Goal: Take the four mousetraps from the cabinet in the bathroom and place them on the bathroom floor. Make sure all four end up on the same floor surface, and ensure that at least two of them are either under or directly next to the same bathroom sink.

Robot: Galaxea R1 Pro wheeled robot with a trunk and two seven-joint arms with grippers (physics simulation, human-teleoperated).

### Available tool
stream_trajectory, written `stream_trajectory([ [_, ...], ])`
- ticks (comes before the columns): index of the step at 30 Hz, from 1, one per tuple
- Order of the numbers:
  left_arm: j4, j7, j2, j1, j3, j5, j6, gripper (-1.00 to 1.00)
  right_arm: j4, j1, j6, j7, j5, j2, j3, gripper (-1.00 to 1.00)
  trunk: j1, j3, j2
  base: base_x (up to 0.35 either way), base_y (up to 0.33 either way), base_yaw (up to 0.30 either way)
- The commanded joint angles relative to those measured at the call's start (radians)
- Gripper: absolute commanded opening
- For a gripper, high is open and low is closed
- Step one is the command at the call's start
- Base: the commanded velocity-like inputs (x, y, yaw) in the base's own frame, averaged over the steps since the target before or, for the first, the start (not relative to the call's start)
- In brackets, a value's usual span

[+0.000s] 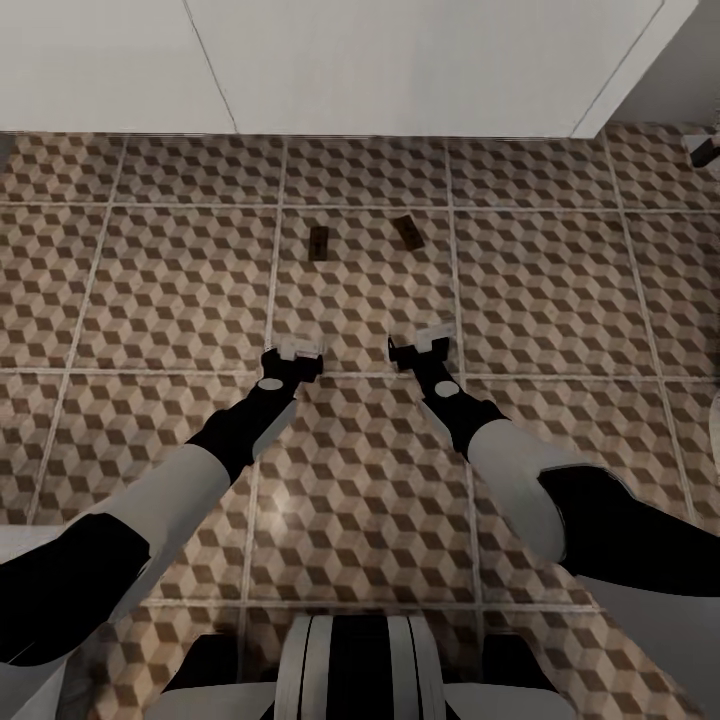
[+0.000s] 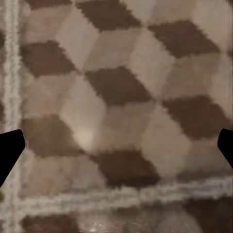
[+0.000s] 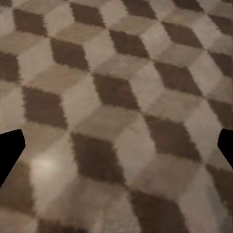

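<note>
Mousetraps, two of them, lie on the bathroom floor point(image 1: 150, 290) ahead of my arms, between my grippers and the white surface point(image 1: 400, 60) that closes off the far side of the head view. I can't tell from here whether that white surface is a wall or a fixture's side.

Going left to right: my left gripper point(image 1: 292, 350) hangs low over the tiles, fingers pointing down and away from me. Its wrist view has dark fingertips point(image 2: 9, 153) at the two edges with bare cube-pattern tile between them, so the fingers are spread and hold nothing.

Next, the left mousetrap point(image 1: 320, 241) lies straight ahead of that gripper and slightly toward the right, its long axis running roughly away from me. The right mousetrap point(image 1: 405, 231) sits near it but apart, long axis slanted a little, and lies almost straight ahead of my right gripper point(image 1: 425, 345).

That right gripper is likewise spread wide, its dark fingertips point(image 3: 10, 150) at the frame edges and only patterned floor between them.

So each trap has its own nearer arm: left for left, right for right. Both boards lie well beyond the fingertips, flat on the tile. Judging by the task, these two look already set down; two more would have to come from the cabinet. A dark object point(image 1: 706, 150) at the far right edge is too cropped to identify.
</note>
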Motion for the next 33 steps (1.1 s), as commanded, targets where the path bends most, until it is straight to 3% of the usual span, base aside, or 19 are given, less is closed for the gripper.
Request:
stream_trajectory([
  [1,-0.001,0.009,0.001,-0.001,-0.007,0.008,0.004,1.00,0.001,-0.001,-0.001,-0.010,0.008,0.000,0.005,1.00,-0.001,0.000,0.000,-0.337,0.000,0.000],
  [10,0.000,0.007,-0.002,-0.001,-0.007,0.009,0.004,1.00,0.001,-0.001,-0.001,-0.010,0.007,0.000,0.005,1.00,-0.001,0.000,0.000,-0.256,0.000,0.000],
  [33,0.000,0.010,-0.008,-0.001,-0.007,0.010,0.004,1.00,0.003,0.000,-0.001,-0.010,0.009,0.000,0.005,1.00,-0.001,0.000,0.000,-0.016,0.000,0.000],
])
